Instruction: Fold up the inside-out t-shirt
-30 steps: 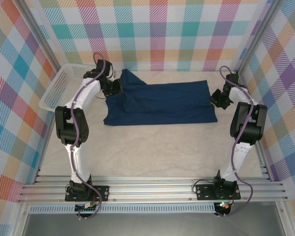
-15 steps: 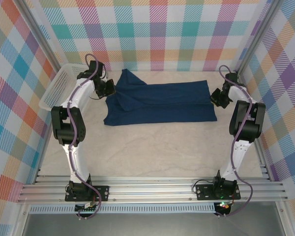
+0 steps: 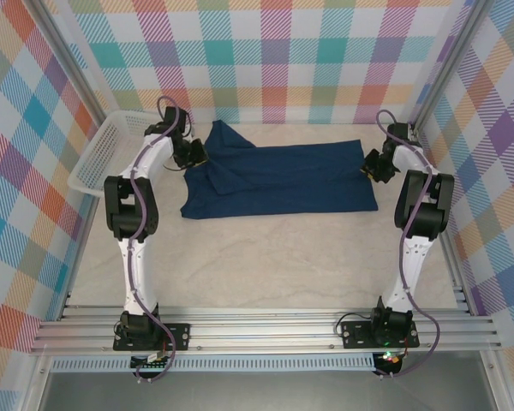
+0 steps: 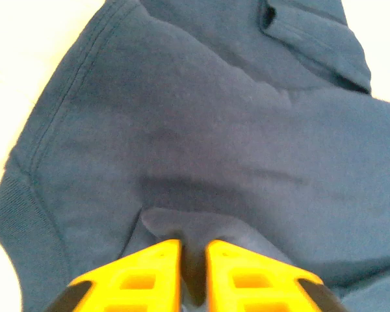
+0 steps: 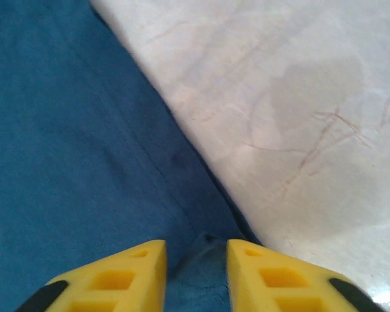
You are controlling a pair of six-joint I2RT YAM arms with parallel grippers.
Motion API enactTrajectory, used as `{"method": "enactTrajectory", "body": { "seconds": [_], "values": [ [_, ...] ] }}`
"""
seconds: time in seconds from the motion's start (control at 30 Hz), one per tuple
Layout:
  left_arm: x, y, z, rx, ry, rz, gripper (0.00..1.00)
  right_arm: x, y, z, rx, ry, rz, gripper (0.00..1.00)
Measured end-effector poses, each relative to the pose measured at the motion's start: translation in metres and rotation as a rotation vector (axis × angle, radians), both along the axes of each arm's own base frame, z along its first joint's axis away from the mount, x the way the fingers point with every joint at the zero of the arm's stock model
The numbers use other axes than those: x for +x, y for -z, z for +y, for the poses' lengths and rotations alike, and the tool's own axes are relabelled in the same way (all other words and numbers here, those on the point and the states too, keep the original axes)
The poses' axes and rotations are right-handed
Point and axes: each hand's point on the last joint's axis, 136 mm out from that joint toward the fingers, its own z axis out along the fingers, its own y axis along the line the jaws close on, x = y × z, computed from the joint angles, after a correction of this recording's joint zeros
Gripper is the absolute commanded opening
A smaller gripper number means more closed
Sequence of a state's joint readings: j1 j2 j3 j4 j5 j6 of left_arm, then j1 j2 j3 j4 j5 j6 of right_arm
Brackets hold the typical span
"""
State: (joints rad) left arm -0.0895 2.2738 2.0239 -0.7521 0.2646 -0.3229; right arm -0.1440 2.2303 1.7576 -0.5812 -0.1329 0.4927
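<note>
The inside-out t-shirt [image 3: 283, 180] lies flat across the far half of the table, dark navy, folded into a long band with a sleeve poking up at its far left. My left gripper [image 3: 194, 155] sits at the shirt's left end. In the left wrist view its yellow fingers [image 4: 194, 250] stand slightly parted, with a raised ridge of shirt cloth [image 4: 201, 130] between them. My right gripper [image 3: 371, 165] is at the shirt's right edge. Its fingers [image 5: 196, 250] are open wider over a small bump of cloth [image 5: 84, 143], right beside the bare table.
A white mesh basket [image 3: 103, 154] stands at the far left, just outside the left arm. The pale marbled tabletop [image 3: 265, 257] stretches bare in front of the shirt. Checked walls close in the back and both sides.
Both grippers' jaws have parted from shut. The left gripper shifted a little and came down, and the right gripper moved slightly farther back. The long crease across the shirt has relaxed, leaving a small loose flap at its left end.
</note>
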Motion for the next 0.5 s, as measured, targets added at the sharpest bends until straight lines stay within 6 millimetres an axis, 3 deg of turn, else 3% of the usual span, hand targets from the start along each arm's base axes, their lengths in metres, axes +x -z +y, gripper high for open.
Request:
{"method": "enactTrajectory", "body": {
  "seconds": [0.17, 0.27, 0.33, 0.43, 0.5],
  "values": [
    [0.017, -0.001, -0.005, -0.009, -0.006, -0.024, 0.52, 0.005, -0.016, 0.005, 0.008, -0.032, -0.054, 0.44],
    [0.013, -0.012, -0.01, -0.016, -0.003, -0.054, 0.54, -0.014, -0.03, 0.015, 0.01, -0.056, -0.08, 0.48],
    [-0.004, -0.018, -0.014, -0.024, -0.001, -0.065, 0.55, -0.031, -0.041, 0.03, 0.013, -0.081, -0.097, 0.49],
    [-0.048, -0.027, -0.025, -0.046, 0.0, -0.08, 0.56, -0.059, -0.057, 0.065, 0.025, -0.153, -0.133, 0.5],
    [-0.08, -0.032, -0.035, -0.069, 0.007, -0.096, 0.56, -0.073, -0.056, 0.085, 0.043, -0.198, -0.129, 0.49]
  ]
}}
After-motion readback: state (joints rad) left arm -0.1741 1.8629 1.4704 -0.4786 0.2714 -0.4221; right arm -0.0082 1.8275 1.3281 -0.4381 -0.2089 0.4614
